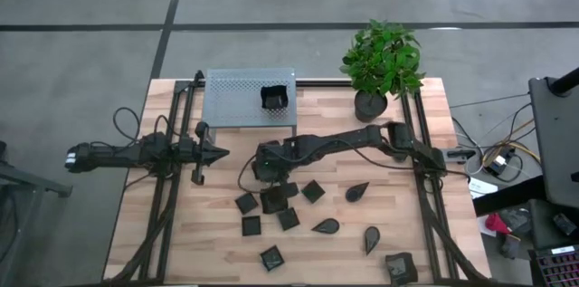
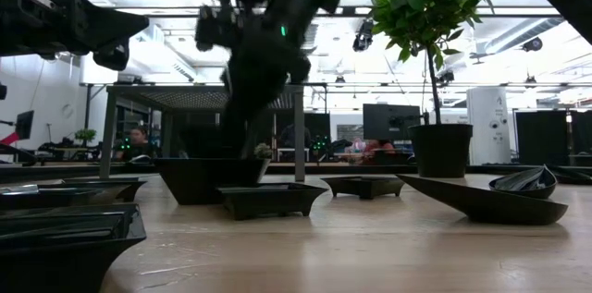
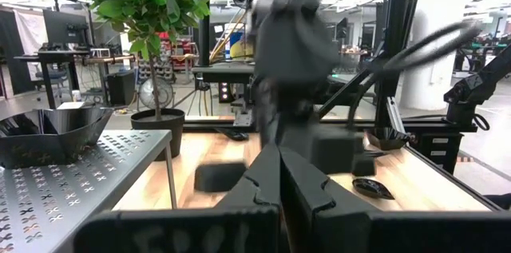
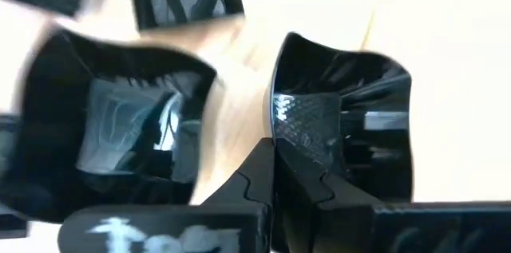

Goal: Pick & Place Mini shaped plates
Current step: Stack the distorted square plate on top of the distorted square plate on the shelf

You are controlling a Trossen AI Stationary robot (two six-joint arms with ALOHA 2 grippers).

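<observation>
Glossy black square mini shaped plates point(image 4: 132, 137)

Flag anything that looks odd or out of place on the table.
One square plate sits alone on the perforated metal stand, apart from the rest scattered on the wood. Two plates near the right gripper overlap. Nothing looks spilled or broken.

The mini shaped plates point(image 1: 313, 191) are glossy black, scattered on the pale blond wood-grain table point(image 1: 425, 233). Behind them, the shelf point(image 1: 237, 97) is grey metal, dotted all over with small perforations, and one black square plate point(image 1: 274, 98) sits on it. Beside the shelf, the plant point(image 1: 384, 56) has bright green leaves above a black pot point(image 1: 369, 106).
</observation>
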